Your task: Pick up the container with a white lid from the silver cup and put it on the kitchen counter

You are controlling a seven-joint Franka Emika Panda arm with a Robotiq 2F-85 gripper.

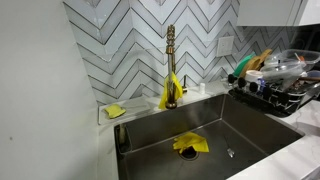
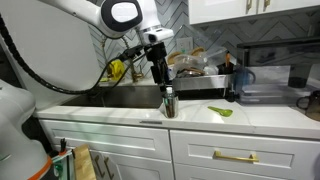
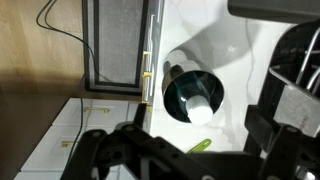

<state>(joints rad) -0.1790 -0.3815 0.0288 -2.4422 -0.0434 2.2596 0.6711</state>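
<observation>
Wrist view: container [image 3: 200, 108] half-hidden in silver cup [image 3: 172, 86]; end effector [image 2: 165, 87] grip unclear.

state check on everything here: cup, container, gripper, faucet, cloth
silver cup: upright on the kitchen counter, container inside
container with white lid: in the cup, lid on
gripper: open, above the cup
faucet: no water running
yellow cloth: crumpled in the sink
</observation>
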